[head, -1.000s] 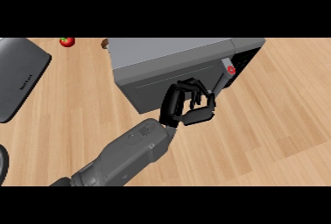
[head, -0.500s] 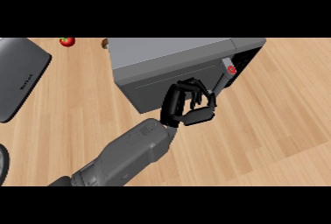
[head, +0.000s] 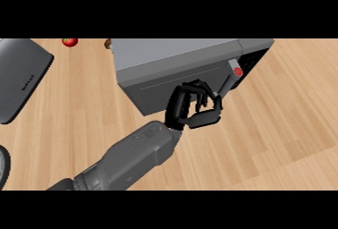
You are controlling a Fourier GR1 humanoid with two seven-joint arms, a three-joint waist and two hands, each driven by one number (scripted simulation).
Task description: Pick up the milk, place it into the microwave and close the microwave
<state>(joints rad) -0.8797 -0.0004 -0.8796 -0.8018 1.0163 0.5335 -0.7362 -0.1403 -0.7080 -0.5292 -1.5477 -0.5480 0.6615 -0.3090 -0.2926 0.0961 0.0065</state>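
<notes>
At centre of the wooden table [head: 277, 134], left hand [head: 192, 109] sits against the front of the grey microwave [head: 178, 67], fingers [head: 198, 87] curled at the door's edge, just left of the control strip with the red button [head: 238, 70]. Can't see anything held inside the curl. Milk not visible in the head view; can't tell where it is. Dark grey flat slab [head: 20, 78] lies at far left; red fruit [head: 69, 42] near the top edge, well apart from the hand.
</notes>
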